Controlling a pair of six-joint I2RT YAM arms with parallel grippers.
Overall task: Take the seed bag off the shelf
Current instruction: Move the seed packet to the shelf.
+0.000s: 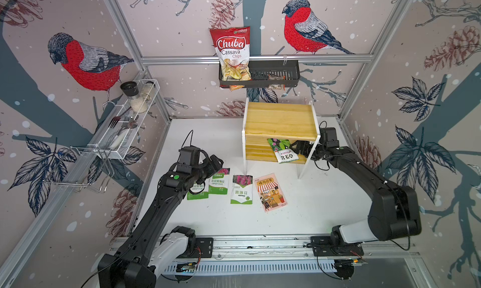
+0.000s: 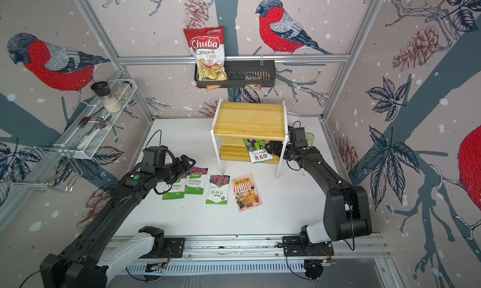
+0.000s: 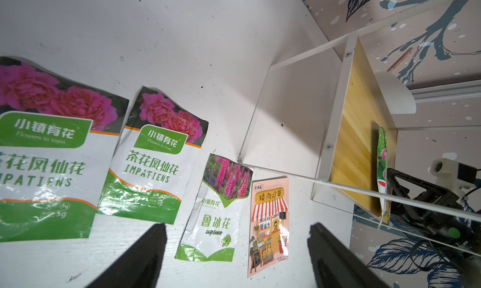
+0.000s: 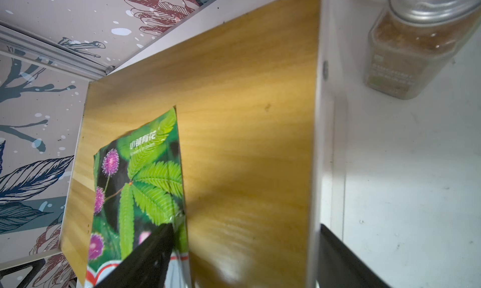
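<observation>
The shelf stands at the back right of the white table. On its lower board lies the seed bag, green leaves and purple flowers above a white end that overhangs the front edge. My right gripper is open at the bag's right side. In the right wrist view one finger lies over the bag's lower part and the other finger shows past the white side panel. My left gripper hangs open over the table.
Several seed packets lie in a row on the table in front of the shelf. A spice jar stands right of the shelf. A black basket with a chips bag hangs on the back wall; a white wire rack on the left wall.
</observation>
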